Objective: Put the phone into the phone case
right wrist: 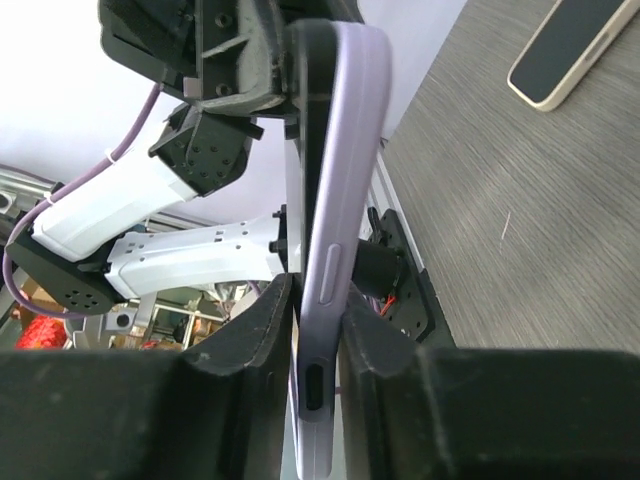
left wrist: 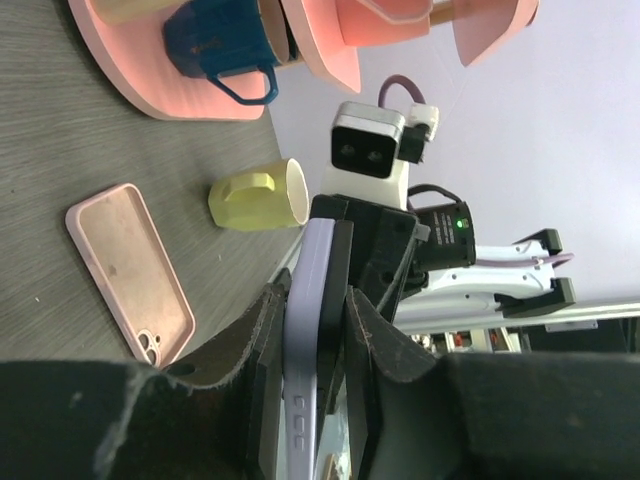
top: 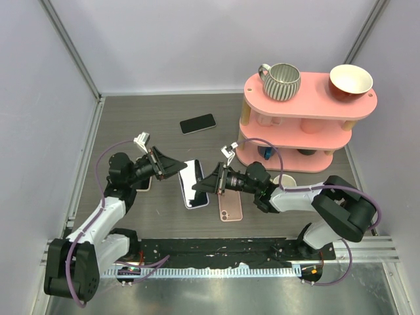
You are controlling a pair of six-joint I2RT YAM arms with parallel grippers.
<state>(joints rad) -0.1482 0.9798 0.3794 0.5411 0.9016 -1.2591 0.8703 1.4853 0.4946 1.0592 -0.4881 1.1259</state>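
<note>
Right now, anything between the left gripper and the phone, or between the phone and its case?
Nothing visible. The left gripper is shut on the phone and lavender case together. The right gripper straddles their other end.

A robotics lab test cell. White panels (top: 210,39) in aluminium framing (top: 70,47) box in the grey surface (top: 144,111); a black mounting rail (top: 216,248) lines its near edge.

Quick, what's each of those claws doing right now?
Left gripper: closed on the slim phone in its lavender case.
Right gripper: closed on the same phone's opposite edge.
</note>
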